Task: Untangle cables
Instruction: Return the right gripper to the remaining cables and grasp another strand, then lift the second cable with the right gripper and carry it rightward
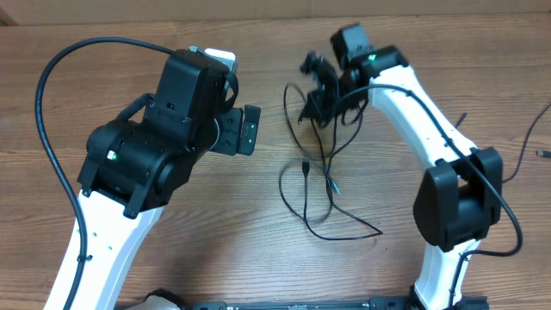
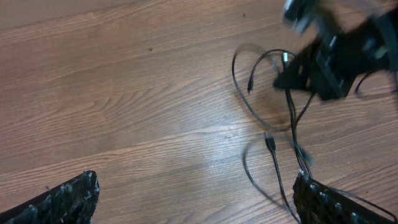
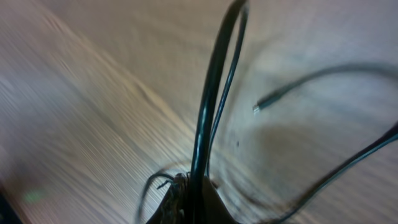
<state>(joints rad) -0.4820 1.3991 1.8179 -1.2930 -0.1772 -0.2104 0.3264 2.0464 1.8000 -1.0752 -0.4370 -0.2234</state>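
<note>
Thin black cables lie looped together on the wooden table between the arms, with small plug ends near the middle. My right gripper is shut on a strand of the cables and holds it up above the table at the far centre. Loose strands and a silver plug tip hang beside it. My left gripper is open and empty, to the left of the cables. In the left wrist view the cables lie ahead to the right, and its right finger is high above the strands.
The thick black arm cable arcs over the table at left. A thin cord end lies at the far right edge. A white camera sits on the left arm's wrist.
</note>
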